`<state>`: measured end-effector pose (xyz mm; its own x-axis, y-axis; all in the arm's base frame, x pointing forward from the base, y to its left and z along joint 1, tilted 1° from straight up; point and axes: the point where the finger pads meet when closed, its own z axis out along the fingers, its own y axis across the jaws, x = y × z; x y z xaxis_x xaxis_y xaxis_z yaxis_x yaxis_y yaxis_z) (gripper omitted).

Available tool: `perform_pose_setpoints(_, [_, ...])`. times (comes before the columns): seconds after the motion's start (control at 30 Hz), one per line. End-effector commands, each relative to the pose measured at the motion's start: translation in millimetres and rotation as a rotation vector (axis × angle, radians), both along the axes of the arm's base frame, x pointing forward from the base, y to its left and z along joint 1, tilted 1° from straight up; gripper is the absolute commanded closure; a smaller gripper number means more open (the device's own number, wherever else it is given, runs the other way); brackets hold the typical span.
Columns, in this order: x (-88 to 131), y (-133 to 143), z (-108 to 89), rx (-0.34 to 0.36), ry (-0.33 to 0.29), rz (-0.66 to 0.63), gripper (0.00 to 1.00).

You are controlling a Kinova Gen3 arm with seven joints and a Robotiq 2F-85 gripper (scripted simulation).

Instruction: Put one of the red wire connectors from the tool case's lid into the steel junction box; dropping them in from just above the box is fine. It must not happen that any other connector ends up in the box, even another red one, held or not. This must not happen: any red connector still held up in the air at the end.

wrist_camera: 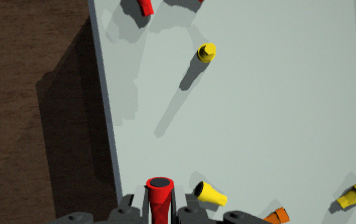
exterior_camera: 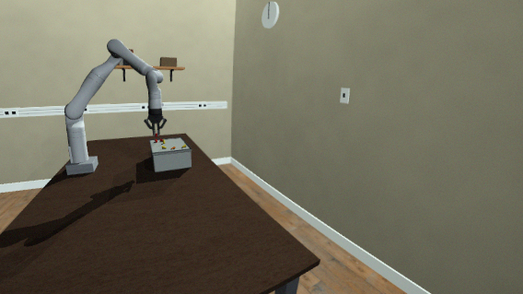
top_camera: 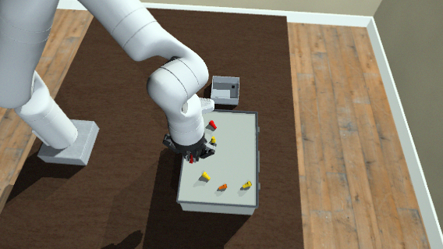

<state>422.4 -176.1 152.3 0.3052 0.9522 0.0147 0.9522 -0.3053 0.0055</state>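
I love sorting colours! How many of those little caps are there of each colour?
Red caps: 3, one in the gripper at, one on the lid at, one barely showing at
Yellow caps: 3
Orange caps: 1
Total: 7

Red wire connector (wrist_camera: pixel 159 196) on its side above lid (wrist_camera: pixel 280 115)
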Motion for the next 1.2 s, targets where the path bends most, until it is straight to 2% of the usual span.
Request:
perform_pose_setpoints(0.0, [13.4,31.4,1.7,0.000,-0.003,0.023,0.81])
perform_pose_setpoints(0.3, [39.0,97.4,2.8,0.000,-0.003,0.023,0.81])
perform_pose_setpoints(0.37, [39.0,97.4,2.8,0.000,-0.003,0.023,0.81])
perform_pose_setpoints(0.87, [85.1,216.5,4.8,0.000,-0.003,0.023,0.81])
perform_pose_setpoints(0.93, [85.1,216.5,4.8,0.000,-0.003,0.023,0.81])
perform_pose_setpoints(1.17, [103.1,262.8,5.6,0.000,-0.003,0.023,0.81])
